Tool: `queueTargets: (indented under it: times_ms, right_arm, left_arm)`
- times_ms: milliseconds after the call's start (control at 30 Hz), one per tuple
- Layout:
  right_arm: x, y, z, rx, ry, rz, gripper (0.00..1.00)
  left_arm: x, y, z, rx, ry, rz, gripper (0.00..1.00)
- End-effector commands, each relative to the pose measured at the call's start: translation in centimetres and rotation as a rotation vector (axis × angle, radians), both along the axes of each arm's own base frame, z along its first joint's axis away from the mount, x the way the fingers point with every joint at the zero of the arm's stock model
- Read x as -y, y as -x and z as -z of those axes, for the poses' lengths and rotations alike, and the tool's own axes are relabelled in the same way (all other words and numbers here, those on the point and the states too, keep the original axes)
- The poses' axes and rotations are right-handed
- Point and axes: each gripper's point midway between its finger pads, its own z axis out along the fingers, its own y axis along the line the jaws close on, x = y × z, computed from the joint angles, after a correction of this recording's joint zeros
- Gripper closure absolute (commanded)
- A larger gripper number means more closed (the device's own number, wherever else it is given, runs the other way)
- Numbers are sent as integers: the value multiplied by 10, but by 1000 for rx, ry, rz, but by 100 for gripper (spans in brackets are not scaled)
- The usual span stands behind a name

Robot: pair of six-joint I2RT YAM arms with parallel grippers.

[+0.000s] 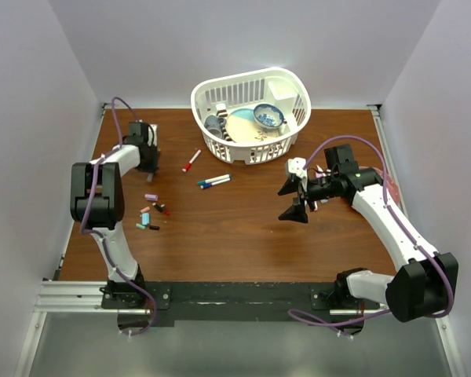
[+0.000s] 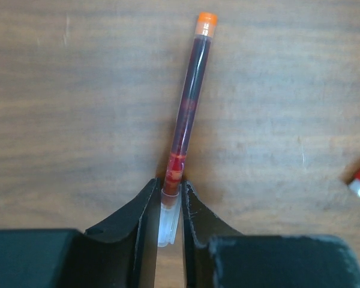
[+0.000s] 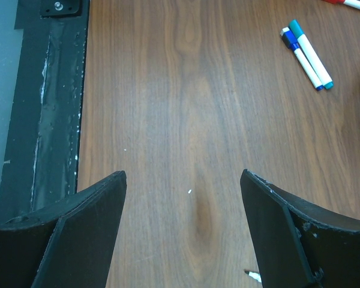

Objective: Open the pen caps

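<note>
Small pink, teal, red and black pen caps (image 1: 145,219) lie loose at frame left. Left gripper (image 2: 169,187) grasps a red pen (image 2: 189,102) by its clear end; right gripper (image 3: 183,231) gapes, markers (image 3: 306,51) upper right.

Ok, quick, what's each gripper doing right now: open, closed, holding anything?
Left gripper: closed on the clear end of a red pen.
Right gripper: jaws wide open, holding nothing.

We list two white arms (image 1: 114,245) with black joints. Purple cables (image 1: 122,101) run along each. Fingers (image 3: 78,234) are black wedges.
</note>
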Motion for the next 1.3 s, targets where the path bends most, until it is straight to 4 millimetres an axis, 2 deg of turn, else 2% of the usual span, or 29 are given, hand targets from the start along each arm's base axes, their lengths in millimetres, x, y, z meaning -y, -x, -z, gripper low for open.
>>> queueTargets:
  times_ms: [0,167,367,400,433,467,500,567,600,667,700,767,833,867,900,1067,1133,1167,1267]
  right_arm:
    - [-1,5,-6,12,-24,-21,20]
    - [-1,5,-5,11,-22,-26,20]
    - [-2,9,-2,16,-30,-55,20]
    - [-2,12,-1,10,-31,-64,20]
    - [-3,14,-2,8,-39,-74,20]
    - [-3,15,-2,20,-42,-85,19]
    - [-3,18,-1,13,-46,-96,19]
    - [-5,23,-1,43,-64,-142,19]
    - [-6,28,0,41,-65,-157,18]
    - [-10,34,6,86,-57,-210,18]
    - [-12,36,7,110,-51,-232,16]
    - [-17,43,13,165,-30,-279,15]
    - [-21,31,18,283,26,-284,12]
    - [-27,36,19,320,43,-306,11]
    - [-27,27,22,374,86,-300,10]
    - [-48,12,10,486,160,-372,9]
    - [-55,3,12,524,212,-383,9]
    - [-64,9,13,542,222,-420,9]
    - [-79,10,25,596,291,-467,9]
  left_arm:
    - [2,8,-24,47,39,-40,89]
    - [25,12,-58,146,158,-2,91]
    - [56,33,-76,182,320,66,91]
    - [62,43,-69,167,356,64,91]
    - [76,50,-71,162,424,105,91]
    - [81,56,-78,178,456,117,91]
    - [89,67,-70,162,504,111,91]
    - [109,85,-79,162,620,164,92]
    - [118,99,-70,128,667,164,92]
    - [135,117,-78,120,752,212,92]
    - [149,132,-73,87,777,237,92]
    - [166,147,-83,87,819,287,92]
    - [191,167,-85,46,853,352,92]
    - [200,174,-89,41,864,377,92]
    - [213,185,-88,14,883,414,92]
    - [242,222,-86,-67,970,508,93]
    - [256,234,-88,-84,1003,568,93]
    - [260,239,-86,-101,1007,582,93]
    - [279,256,-88,-144,1035,658,93]
